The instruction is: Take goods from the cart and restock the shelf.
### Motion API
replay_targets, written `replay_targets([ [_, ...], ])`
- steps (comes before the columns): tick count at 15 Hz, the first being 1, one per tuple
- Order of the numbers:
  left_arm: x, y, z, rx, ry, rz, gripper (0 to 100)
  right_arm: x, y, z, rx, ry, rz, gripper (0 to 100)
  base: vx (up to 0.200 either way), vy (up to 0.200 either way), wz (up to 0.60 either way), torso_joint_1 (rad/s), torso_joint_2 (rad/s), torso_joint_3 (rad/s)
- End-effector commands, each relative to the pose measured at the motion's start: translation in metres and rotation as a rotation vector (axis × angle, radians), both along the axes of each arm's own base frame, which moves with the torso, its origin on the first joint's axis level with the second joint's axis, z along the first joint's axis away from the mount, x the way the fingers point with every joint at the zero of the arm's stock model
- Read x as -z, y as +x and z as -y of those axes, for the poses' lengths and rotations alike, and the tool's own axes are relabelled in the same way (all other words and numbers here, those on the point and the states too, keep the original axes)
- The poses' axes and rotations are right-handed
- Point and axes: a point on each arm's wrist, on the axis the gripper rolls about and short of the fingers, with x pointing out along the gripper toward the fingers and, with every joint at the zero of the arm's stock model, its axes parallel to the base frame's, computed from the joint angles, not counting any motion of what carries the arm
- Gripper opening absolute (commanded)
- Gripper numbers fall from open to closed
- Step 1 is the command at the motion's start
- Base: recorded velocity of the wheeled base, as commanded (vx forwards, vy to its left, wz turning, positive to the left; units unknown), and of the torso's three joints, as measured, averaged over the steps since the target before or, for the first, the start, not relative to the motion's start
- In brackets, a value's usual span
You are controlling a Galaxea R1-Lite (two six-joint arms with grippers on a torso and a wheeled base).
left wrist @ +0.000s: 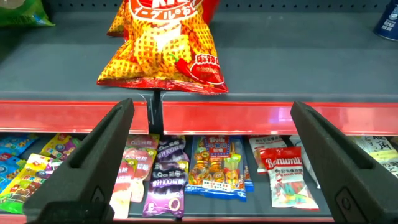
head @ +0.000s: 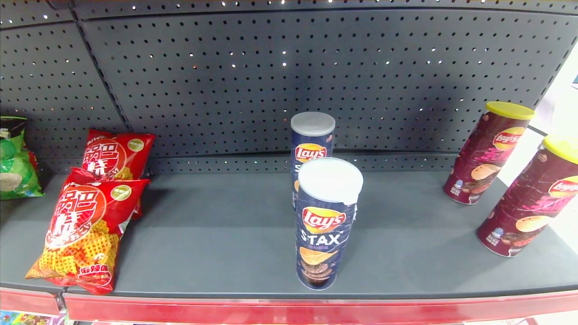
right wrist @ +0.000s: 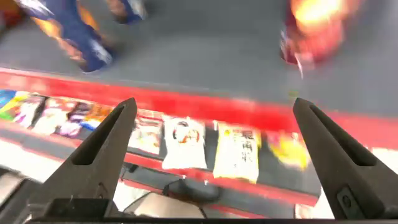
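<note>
– Left tool (left wrist: 211, 104) up close, dark fingers (left wrist: 93, 162) spread wide apart, level with the red front lip (left wrist: 261, 117) of the shelf (left wrist: 311, 68).

– And the goods, seen from there?

– Red snack bag (left wrist: 165, 50) upright on the shelf just past the lip, beyond the gap between the fingers and well apart from them. Rows of sweet packets (left wrist: 214, 165) on the tier below, framed by the two fingers.

– Right tool?

– Right tool (right wrist: 214, 101) gaping just as wide, facing the same red lip further along. Front blue can (right wrist: 74, 31) off beyond one finger, nearer maroon can (right wrist: 311, 31) beyond the other; both blurred, both standing on the shelf, both clear of the tool. More packets (right wrist: 183, 143) on the lower tier.

– From the head camera?

– Front blue can upright at centre, close to the shelf's front edge. Rear blue can (head: 311, 140) upright directly behind it, near the perforated back panel (head: 271, 81). To the right, nearer maroon can with yellow lid by the edge, farther maroon can (head: 490, 153) behind it, the two apart. To the left, red snack bag standing at the front, overlapping a second red bag (head: 115, 155) propped behind. Green bag (head: 16, 167) at far left.
</note>
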Motion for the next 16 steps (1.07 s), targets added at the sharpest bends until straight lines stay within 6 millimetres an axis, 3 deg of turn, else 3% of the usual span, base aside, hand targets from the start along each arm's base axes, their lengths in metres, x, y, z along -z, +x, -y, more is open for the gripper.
replay_targets([
  [1, 0.000, 0.000, 0.000, -0.001, -0.001, -0.001, 100, 0.035, -0.011, -0.001, 0.049, 0.008, 0.043, 100, 0.000, 0.000, 0.00, 0.000, 0.00, 0.000],
  [4, 0.000, 0.000, 0.000, -0.001, -0.001, -0.001, 100, 0.073, 0.006, 0.000, 0.142, -0.003, 0.155, 100, 0.000, 0.000, 0.00, 0.000, 0.00, 0.000],
  [11, 0.000, 0.000, 0.000, -0.001, -0.001, -0.001, 100, 0.077, 0.009, 0.004, 0.316, -0.122, 0.140, 100, 0.000, 0.000, 0.00, 0.000, 0.00, 0.000],
  [16, 0.000, 0.000, 0.000, -0.001, -0.001, -0.001, 100, 0.082, 0.002, 0.005, 0.332, -0.053, 0.193, 100, 0.000, 0.000, 0.00, 0.000, 0.00, 0.000],
])
